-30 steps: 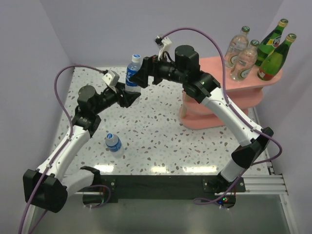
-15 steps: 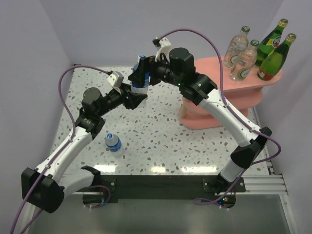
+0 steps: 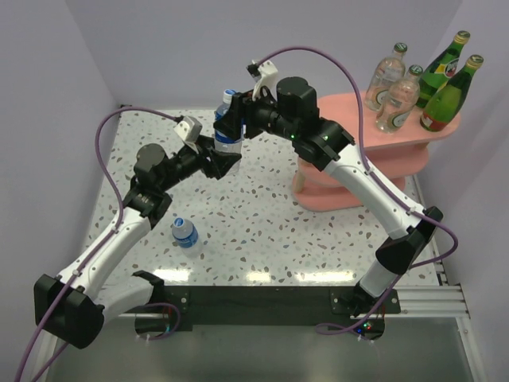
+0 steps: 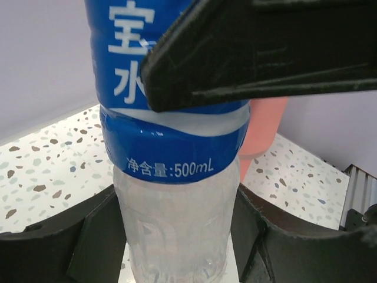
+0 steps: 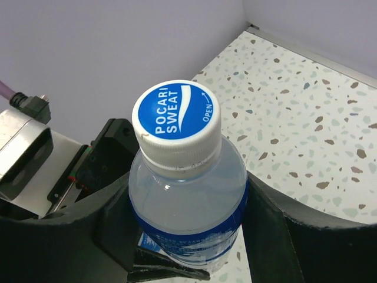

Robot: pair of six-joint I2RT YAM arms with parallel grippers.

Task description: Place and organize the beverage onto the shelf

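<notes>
A clear plastic bottle (image 3: 228,131) with a blue label and white cap (image 5: 175,121) stands upright in the air above the back of the table. My left gripper (image 3: 225,161) is opening around its clear lower body (image 4: 177,230). My right gripper (image 3: 231,119) is shut on its blue-labelled upper body (image 5: 188,200), just above the left fingers. A second blue-labelled bottle (image 3: 184,232) stands on the table near the left arm. The pink shelf (image 3: 413,155) stands at the right; its top board carries two clear green-capped bottles (image 3: 387,76) and two dark green ones (image 3: 452,97).
The speckled table (image 3: 262,231) is walled in by pale panels at the left, back and right. Purple cables loop over both arms. The right arm's forearm passes in front of the shelf's lower boards. A pink shelf post (image 4: 264,132) shows behind the held bottle.
My right gripper moved in over the bottle and closed its jaws from wide apart onto the upper body. The left arm carried the bottle slightly right and is letting it go.
</notes>
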